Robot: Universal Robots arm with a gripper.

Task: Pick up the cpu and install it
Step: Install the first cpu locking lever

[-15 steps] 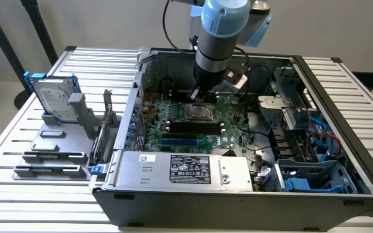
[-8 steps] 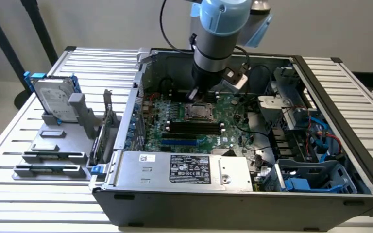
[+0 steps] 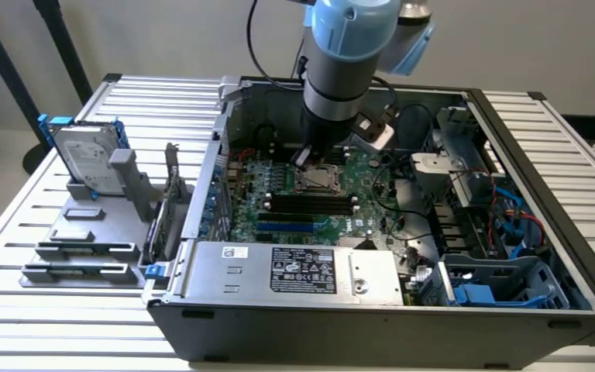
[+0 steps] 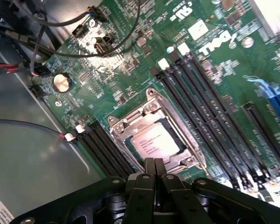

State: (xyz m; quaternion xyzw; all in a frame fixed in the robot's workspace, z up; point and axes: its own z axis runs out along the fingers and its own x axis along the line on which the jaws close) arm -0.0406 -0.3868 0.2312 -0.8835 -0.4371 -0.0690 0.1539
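The cpu, a small silver square chip, lies flat inside the metal socket frame on the green motherboard. In the exterior view the cpu sits mid-board inside the open computer case. My gripper hangs just over one edge of the socket, its black fingers almost closed. From the exterior view the gripper reaches down from the blue and grey arm to a spot right beside the socket.
Black memory slots flank the socket. Loose cables run along the case wall. A silver box with a black label fills the case front. A hard drive in a blue frame stands on a grey rack at the exterior view's left.
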